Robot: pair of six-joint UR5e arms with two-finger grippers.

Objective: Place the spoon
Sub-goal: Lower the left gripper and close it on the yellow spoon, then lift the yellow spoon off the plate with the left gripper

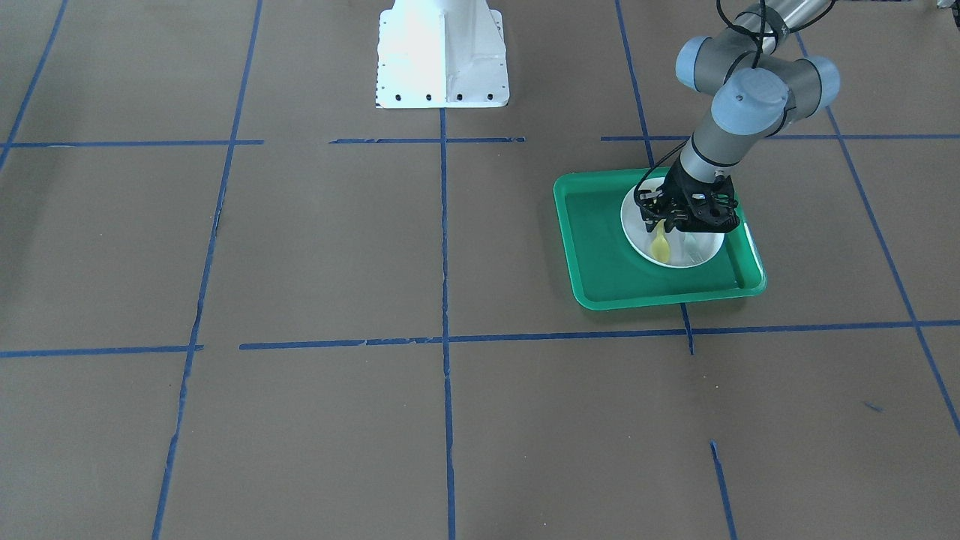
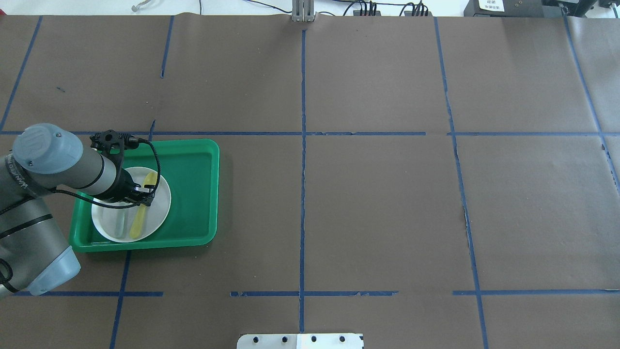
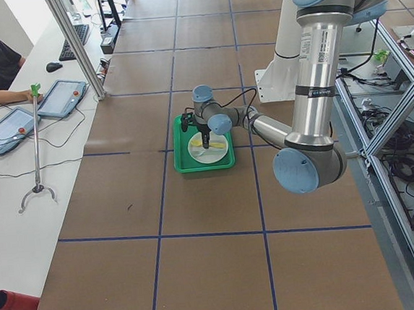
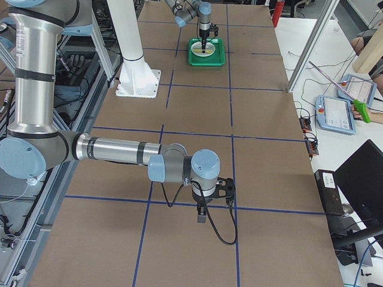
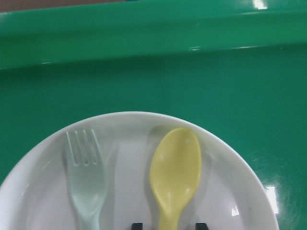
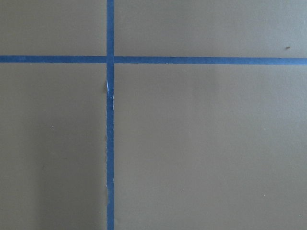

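The yellow spoon (image 5: pixel 175 167) lies flat on the white plate (image 5: pixel 124 134), to the right of a pale grey-green fork (image 5: pixel 86 182). The plate sits in the green tray (image 5: pixel 192 72). In the overhead view the spoon (image 2: pixel 139 215) lies lengthwise on the plate (image 2: pixel 160 208). My left gripper (image 5: pixel 168 225) is low over the plate, its two fingertips either side of the spoon's handle with gaps showing, so it is only partly open, and it is closing. It also shows from the front (image 1: pixel 660 223) above the spoon (image 1: pixel 660 246). My right gripper (image 4: pixel 202 215) hangs over bare table far from the tray; I cannot tell whether it is open or shut.
The green tray (image 2: pixel 193 194) lies on brown paper crossed by blue tape lines. The white robot base (image 1: pixel 442 52) stands at the table's near edge. The right wrist view shows only paper and tape.
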